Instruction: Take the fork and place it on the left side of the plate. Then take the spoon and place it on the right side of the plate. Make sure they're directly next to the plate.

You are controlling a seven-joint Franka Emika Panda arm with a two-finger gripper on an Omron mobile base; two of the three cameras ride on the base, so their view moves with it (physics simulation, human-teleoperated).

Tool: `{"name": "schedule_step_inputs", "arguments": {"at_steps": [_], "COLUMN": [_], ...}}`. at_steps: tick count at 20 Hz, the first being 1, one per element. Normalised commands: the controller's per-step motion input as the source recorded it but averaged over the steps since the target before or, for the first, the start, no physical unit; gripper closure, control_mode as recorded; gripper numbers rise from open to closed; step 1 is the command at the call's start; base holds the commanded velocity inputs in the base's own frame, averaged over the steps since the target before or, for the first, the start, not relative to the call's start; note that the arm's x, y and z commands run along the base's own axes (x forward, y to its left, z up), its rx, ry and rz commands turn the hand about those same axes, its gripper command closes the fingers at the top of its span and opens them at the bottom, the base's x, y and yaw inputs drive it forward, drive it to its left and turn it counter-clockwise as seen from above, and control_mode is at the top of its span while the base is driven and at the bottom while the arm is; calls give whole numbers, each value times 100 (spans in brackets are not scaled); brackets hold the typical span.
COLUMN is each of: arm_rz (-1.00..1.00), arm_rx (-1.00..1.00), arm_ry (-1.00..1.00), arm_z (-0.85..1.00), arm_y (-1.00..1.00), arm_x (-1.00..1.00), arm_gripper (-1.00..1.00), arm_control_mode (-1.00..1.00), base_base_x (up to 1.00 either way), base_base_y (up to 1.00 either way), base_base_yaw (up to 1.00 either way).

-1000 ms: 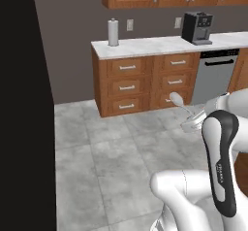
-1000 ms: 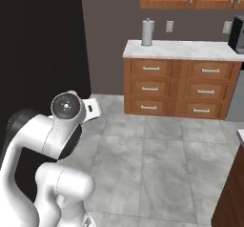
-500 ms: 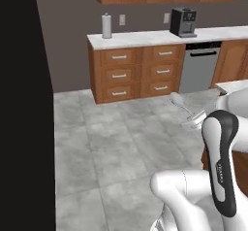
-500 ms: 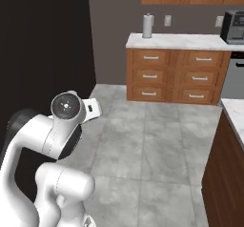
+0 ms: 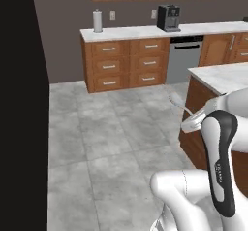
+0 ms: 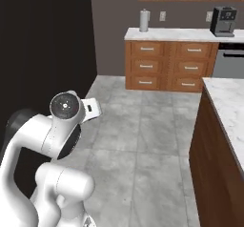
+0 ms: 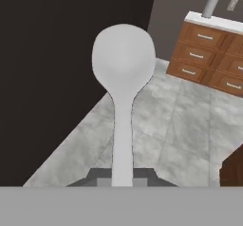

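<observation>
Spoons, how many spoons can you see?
1. The spoon sticks up out of the gripper, which is shut on its handle, over the grey floor. Others could be hidden.

The spoon [image 7: 123, 101] is a plain pale grey piece with a smooth, rounded oval bowl and a thin straight handle. In the hand view it stands lengthwise, bowl at the far end and handle running down to the tool [image 7: 122, 177], whose dark tips are closed on the handle's lower end. It is carried in the air, well above the grey tiled floor, with its bowl seen against a dark wall.
</observation>
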Motion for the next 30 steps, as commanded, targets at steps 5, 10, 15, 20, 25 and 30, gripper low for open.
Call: {"name": "schedule_step_inputs", "arguments": {"at_steps": [5, 10, 15, 20, 25, 30], "arm_rz": [0, 0, 0, 0, 0, 0], "arm_rx": [0, 0, 0, 0, 0, 0], "arm_ry": [0, 0, 0, 0, 0, 0], "arm_z": [0, 0, 0, 0, 0, 0], "arm_y": [0, 0, 0, 0, 0, 0], "arm_x": [0, 0, 0, 0, 0, 0], "arm_gripper": [100, 100, 100, 100, 100, 100], "arm_control_mode": [100, 100, 100, 100, 100, 100], "base_base_x": [-100, -100, -100, -100, -100, -100], "base_base_y": [-78, -86, -91, -86, -86, -94], "base_base_yaw": [0, 0, 0, 0, 0, 0]}}
